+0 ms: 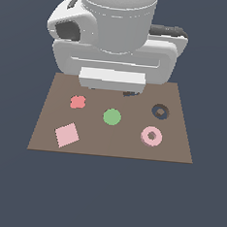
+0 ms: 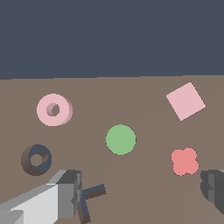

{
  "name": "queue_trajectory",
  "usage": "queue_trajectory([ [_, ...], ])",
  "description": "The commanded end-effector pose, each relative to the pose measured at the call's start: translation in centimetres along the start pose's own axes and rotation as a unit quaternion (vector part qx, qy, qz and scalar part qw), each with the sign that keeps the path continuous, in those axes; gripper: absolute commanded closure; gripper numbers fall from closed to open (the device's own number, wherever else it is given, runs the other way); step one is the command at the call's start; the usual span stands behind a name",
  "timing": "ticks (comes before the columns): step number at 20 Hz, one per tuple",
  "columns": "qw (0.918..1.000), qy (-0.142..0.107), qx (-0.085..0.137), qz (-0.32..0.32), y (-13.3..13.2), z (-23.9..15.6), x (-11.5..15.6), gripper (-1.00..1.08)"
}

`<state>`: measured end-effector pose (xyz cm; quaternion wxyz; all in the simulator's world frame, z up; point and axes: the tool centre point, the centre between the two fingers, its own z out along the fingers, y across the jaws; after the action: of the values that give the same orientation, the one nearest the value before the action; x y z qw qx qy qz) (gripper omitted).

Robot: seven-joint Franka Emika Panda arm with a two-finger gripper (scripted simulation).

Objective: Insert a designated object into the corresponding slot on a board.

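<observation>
Gripper (image 2: pixel 135 192) spread and empty above the board (image 1: pixel 45 138), before the pick.
Pink ring (image 2: pixel 54 110) lying flat beyond the ring-shaped slot (image 2: pixel 36 159), apart from both fingers; V-shaped recess (image 2: pixel 89 199) seemingly just beneath. Risk: off-centre closing on the low ring, tipping or skidding it away.
</observation>
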<state>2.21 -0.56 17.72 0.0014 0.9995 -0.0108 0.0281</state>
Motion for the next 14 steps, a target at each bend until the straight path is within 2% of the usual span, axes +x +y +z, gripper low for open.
queue_trajectory([
  [1,1.0000,0.000,0.000,0.000,0.0,0.0,0.0,-0.92],
  [8,0.9999,-0.002,0.001,-0.017,-0.8,0.9,0.6,-0.92],
  [14,0.9982,-0.006,0.003,-0.059,-2.8,3.2,1.9,-0.92],
])
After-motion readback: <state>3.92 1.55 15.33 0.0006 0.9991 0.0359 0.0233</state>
